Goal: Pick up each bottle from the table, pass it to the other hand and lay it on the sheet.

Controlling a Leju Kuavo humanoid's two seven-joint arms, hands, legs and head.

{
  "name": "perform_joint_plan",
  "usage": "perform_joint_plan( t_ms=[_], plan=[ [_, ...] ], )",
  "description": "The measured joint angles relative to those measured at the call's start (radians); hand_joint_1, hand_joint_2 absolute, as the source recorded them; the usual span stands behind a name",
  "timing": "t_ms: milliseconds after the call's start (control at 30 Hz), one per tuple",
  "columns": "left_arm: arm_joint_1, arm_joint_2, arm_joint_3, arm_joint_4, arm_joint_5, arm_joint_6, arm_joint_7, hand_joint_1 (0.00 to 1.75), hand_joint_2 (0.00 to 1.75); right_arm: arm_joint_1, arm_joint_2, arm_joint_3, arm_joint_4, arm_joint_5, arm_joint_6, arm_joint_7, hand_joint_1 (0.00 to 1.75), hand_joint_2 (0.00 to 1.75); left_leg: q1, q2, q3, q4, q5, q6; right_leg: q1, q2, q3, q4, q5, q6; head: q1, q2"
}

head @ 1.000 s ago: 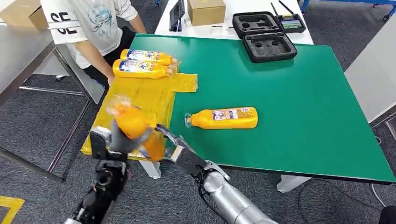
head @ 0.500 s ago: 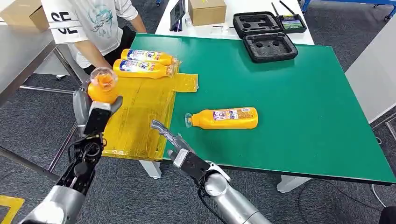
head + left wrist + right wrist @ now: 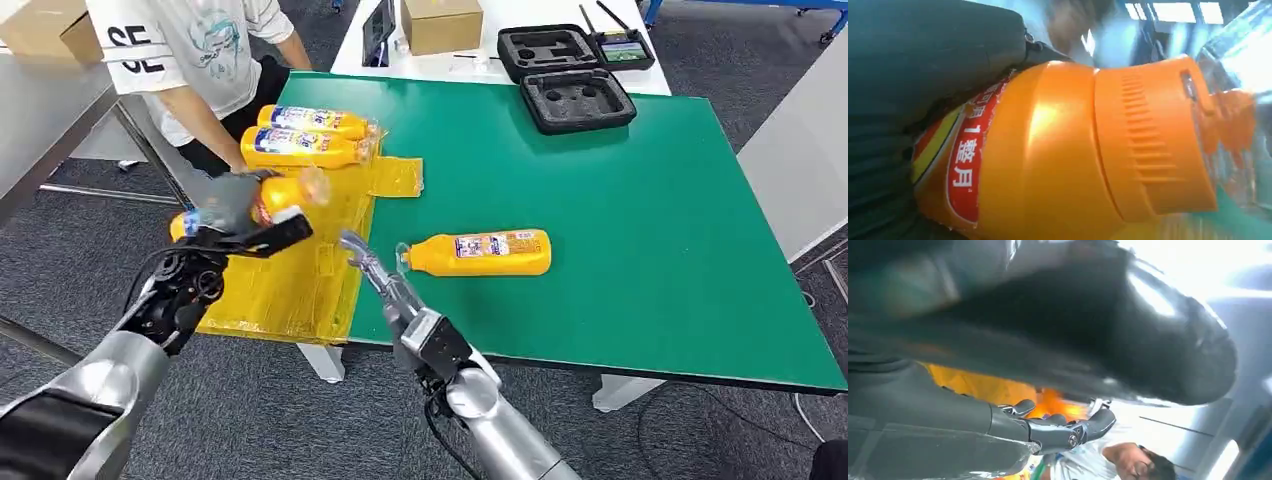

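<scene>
1. An orange bottle (image 3: 262, 200) is lying sideways in the left hand (image 3: 232, 205), above the left part of the yellow sheet (image 3: 300, 255), with its clear cap pointing toward the green bench (image 3: 620, 230).
2. In the left wrist view the same bottle (image 3: 1058, 150) is showing its ribbed orange collar, its clear cap and a red label with white characters, and the left hand (image 3: 923, 75) is wrapping around its body.
3. The right hand (image 3: 385, 280) is hovering empty over the bench's near edge, just right of the sheet, with its fingers stretched out and apart toward the held bottle; in the right wrist view its fingers (image 3: 1068, 432) are only slightly curled and holding nothing.
4. Another orange bottle (image 3: 480, 253) is lying on its side on the green surface, just beyond the right hand, cap pointing toward the sheet.
5. Two more bottles (image 3: 305, 135) are lying side by side at the sheet's far end.
6. A person in a white shirt (image 3: 190, 50) is standing at the far left corner.
7. A black foam tray (image 3: 565, 75) and a cardboard box (image 3: 442, 22) are sitting beyond the bench's far edge, and a second black foam tray is lying over the edge, mostly on the green surface.
</scene>
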Motion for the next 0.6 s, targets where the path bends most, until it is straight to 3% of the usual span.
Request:
perform_joint_plan(
  t_ms=[600],
  plan=[
    [-0.162,-0.045,-0.189,0.256,-0.056,-0.383,-0.062,1.73,1.75,0.0,0.0,0.001,0.024,-0.016,0.013,-0.008,0.0,0.0,0.0,0.0,0.0,0.0,0.0,0.0,0.001,0.0,0.0,0.0,0.0,0.0,0.0,0.0]
  ],
)
